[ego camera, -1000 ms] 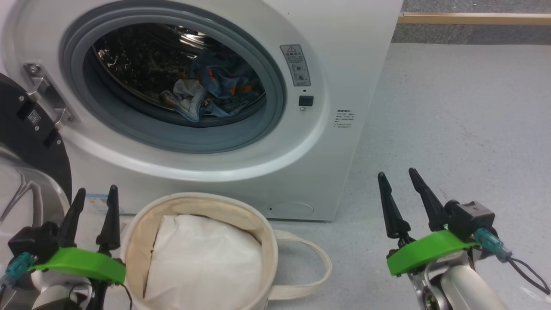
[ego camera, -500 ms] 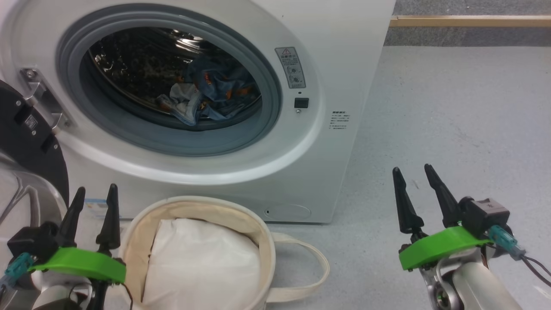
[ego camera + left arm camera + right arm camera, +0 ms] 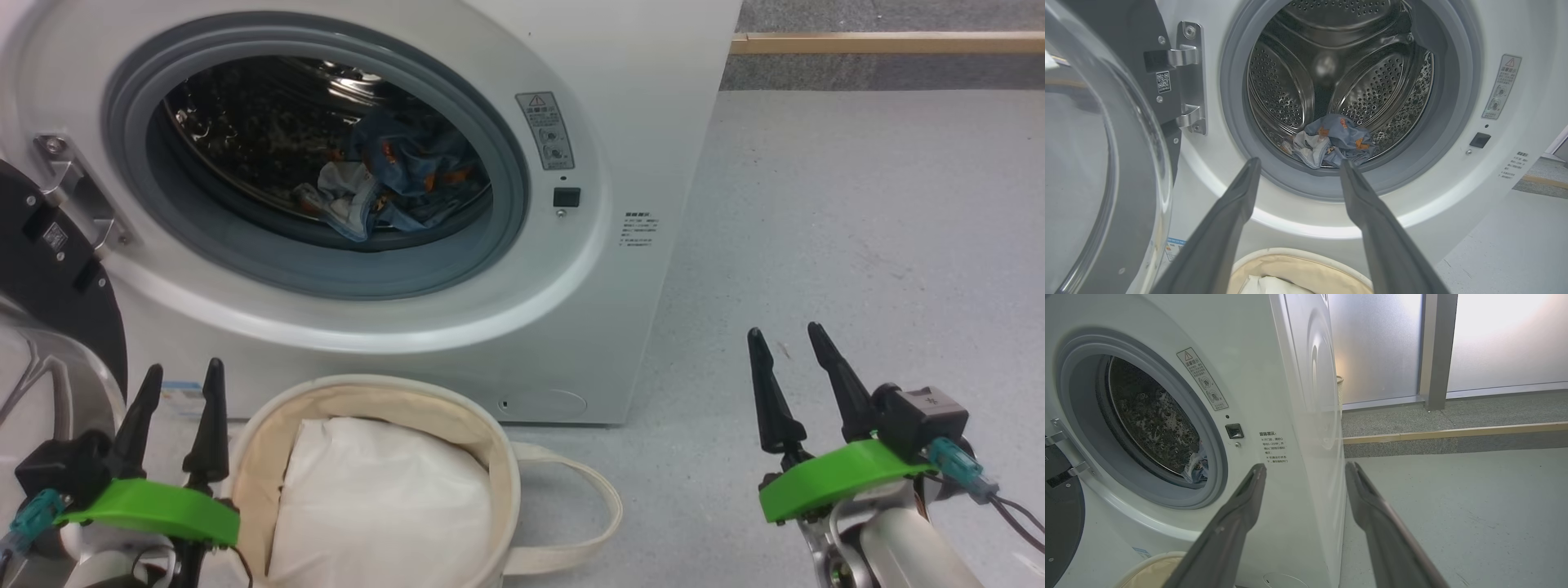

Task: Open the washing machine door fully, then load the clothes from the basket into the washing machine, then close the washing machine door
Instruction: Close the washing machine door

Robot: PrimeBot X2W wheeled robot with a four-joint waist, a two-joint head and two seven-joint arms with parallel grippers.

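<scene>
In the last second my view drifted slightly and the right gripper [image 3: 783, 328] eased outward. It and the left gripper [image 3: 184, 365] stay spread wide, both empty. The clothes [image 3: 392, 184] lie in the washer [image 3: 653, 122], and the door [image 3: 49, 269] is swung open at left. The basket [image 3: 490, 416] holds 1 white bundle [image 3: 384, 490]. I judge loading done; closing the door remains.

Colours and patterns:
white washing machine [image 3: 645, 106], grey gasket [image 3: 310, 273], perforated steel drum [image 3: 1282, 90]; clothes [image 3: 408, 175] light blue with orange print; basket [image 3: 502, 457] cream, cloth bundle [image 3: 384, 498] white; washing machine door [image 3: 57, 310] glossy black; floor [image 3: 857, 204] speckled pale grey.
</scene>
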